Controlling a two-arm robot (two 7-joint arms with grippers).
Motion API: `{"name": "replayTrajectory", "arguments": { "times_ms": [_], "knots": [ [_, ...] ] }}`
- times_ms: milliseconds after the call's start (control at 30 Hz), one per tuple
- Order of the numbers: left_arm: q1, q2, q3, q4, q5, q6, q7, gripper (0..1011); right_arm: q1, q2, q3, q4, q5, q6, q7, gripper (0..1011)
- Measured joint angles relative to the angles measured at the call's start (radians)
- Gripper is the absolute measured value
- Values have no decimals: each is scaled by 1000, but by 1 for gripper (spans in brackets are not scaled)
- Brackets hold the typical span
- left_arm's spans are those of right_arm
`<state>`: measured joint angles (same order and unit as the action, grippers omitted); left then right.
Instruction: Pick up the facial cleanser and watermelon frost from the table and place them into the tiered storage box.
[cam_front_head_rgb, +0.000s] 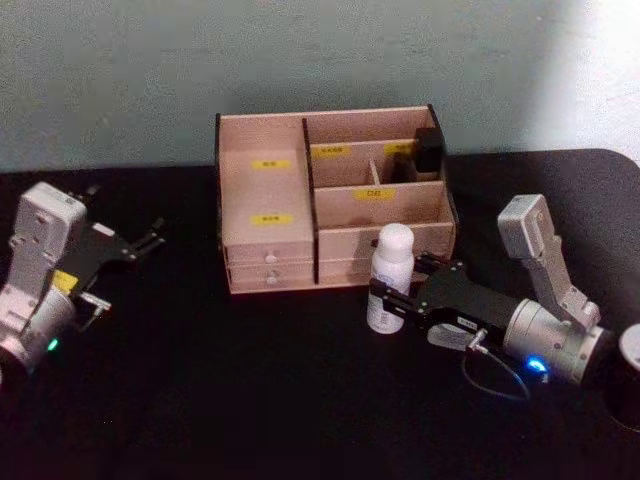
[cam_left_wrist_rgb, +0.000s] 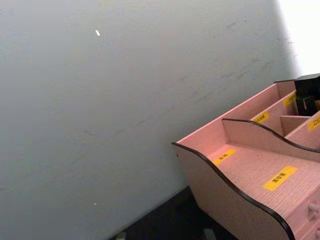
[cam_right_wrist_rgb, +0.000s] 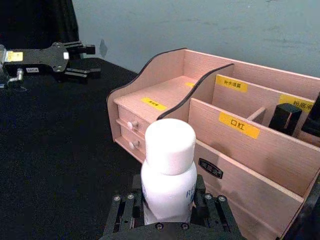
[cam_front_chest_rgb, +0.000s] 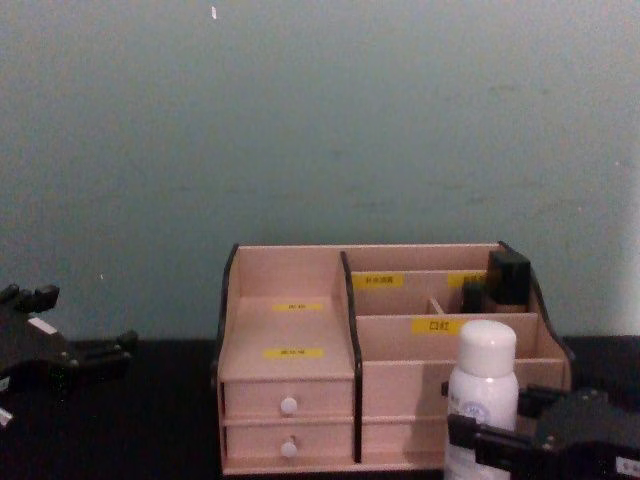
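The right tool (cam_front_head_rgb: 403, 287) is closed around a white cleanser (cam_front_head_rgb: 389, 272), which stands upright between its fingers. I cannot tell if its base touches the black worktop (cam_front_head_rgb: 250, 380). The box (cam_front_head_rgb: 262, 132) is just behind this tool, and the cleanser is in front of its right drawers. A black item (cam_front_head_rgb: 428, 150) sits in its rear right compartment. The left tool (cam_front_head_rgb: 155, 232) rests far to the left, with its fingers wide apart.

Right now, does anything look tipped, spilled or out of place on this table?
Nothing stands out. The white bottle stands upright, gripped by the right end effector, before the tiered storage box, which sits square and undamaged. The left end effector hangs open at the left.
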<state>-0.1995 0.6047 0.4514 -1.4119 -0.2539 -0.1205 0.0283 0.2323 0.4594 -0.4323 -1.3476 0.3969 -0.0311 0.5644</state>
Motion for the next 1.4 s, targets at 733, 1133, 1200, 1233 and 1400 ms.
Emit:
{"name": "replayTrajectory", "arguments": {
  "times_ms": [733,1133,1200,1233,1400],
  "knots": [
    [0,0,0,0,0,0,0,1001,-4,4,1,-13,4,0,-1,594],
    [0,0,0,0,0,0,0,1001,-17,35,33,-115,78,62,3,594],
    [0,0,0,0,0,0,0,1001,-12,38,37,-129,94,72,1,594],
    [0,0,0,0,0,0,0,1001,-10,38,39,-133,99,75,0,594],
    [0,0,0,0,0,0,0,1001,15,36,45,-149,121,81,-16,594]
  ]
}}
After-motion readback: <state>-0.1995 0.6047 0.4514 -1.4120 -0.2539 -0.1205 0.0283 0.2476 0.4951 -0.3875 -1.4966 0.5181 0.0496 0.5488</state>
